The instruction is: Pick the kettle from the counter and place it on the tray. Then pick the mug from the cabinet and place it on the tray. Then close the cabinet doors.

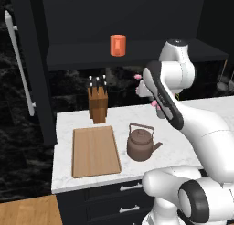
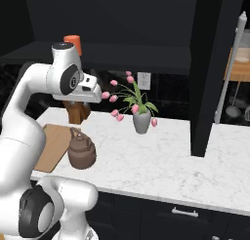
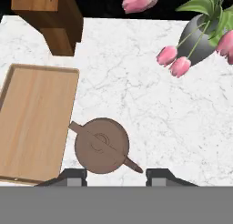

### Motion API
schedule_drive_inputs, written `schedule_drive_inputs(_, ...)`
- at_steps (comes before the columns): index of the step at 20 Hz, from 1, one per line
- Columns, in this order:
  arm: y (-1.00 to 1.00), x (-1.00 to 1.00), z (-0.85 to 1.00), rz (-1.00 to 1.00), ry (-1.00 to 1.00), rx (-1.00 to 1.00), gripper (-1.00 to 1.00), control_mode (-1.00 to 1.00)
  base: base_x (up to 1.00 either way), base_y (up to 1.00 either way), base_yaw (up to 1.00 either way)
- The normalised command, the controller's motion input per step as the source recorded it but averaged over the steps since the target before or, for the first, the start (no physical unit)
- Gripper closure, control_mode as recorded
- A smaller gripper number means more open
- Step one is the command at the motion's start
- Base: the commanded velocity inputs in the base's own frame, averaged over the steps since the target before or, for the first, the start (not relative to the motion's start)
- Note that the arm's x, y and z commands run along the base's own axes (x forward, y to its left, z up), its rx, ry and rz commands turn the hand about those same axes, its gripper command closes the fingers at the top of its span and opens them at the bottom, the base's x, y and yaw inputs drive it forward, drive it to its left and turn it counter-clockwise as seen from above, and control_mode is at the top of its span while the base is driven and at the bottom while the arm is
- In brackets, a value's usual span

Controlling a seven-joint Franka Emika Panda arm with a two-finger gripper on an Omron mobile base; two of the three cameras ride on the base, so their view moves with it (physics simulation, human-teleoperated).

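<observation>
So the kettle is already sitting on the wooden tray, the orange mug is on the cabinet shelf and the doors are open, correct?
Not quite. The kettle stands on the marble counter, beside the tray, not on it; the left base view and the hand view both show this. The mug is on the cabinet shelf, and the cabinet doors are open.

Kettle on the counter beside the tray

The squat dark-brown kettle (image 2: 81, 151) stands on the white marble counter (image 2: 161, 161), just right of the light-brown wooden tray (image 2: 51, 145); a grey vase of pink tulips (image 2: 141, 121) stands behind.
</observation>
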Motion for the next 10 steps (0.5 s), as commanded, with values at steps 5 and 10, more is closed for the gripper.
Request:
schedule_drive_inputs(5,0.18,0.11,-0.55,0.12,0.16,-0.01,-1.00,-1.00,0.00,0.00,0.00)
schedule_drive_inputs(10,0.02,0.19,-0.81,0.31,0.18,0.00,-1.00,-1.00,0.00,0.00,0.00)
